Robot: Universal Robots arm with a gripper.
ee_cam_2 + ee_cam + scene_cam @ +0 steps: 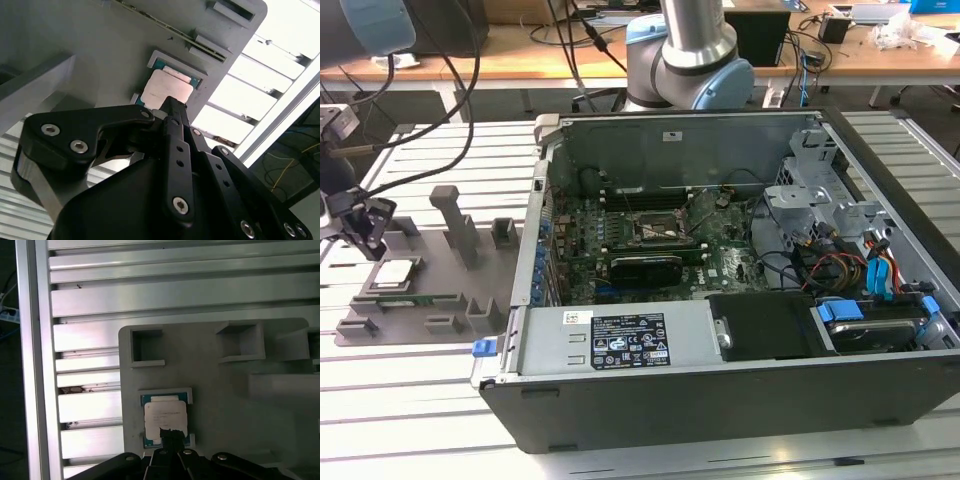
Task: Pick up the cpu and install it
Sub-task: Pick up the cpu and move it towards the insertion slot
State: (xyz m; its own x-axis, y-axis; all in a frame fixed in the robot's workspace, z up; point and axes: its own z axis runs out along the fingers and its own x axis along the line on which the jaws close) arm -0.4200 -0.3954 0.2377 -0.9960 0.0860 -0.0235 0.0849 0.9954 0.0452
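- Gripper [172, 106] closed, fingers together and empty; its tip sits over the cpu [166, 89];
- cpu lies flat in a recess of the grey fixture [220, 385], presumably to locate it for pickup; not yet lifted.

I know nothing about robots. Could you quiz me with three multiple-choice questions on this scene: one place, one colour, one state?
1. Where is the cpu? A in the computer's socket; B in a recess of the fixture block; C on the wooden desk.
2. What colour is the fixture block? A red; B yellow; C grey.
3. The computer case is: A open; B closed; C upside down.
Answers: B, the first wrist view shows it lying in the block's recess; C, the block is plain grey; A, the motherboard is exposed.
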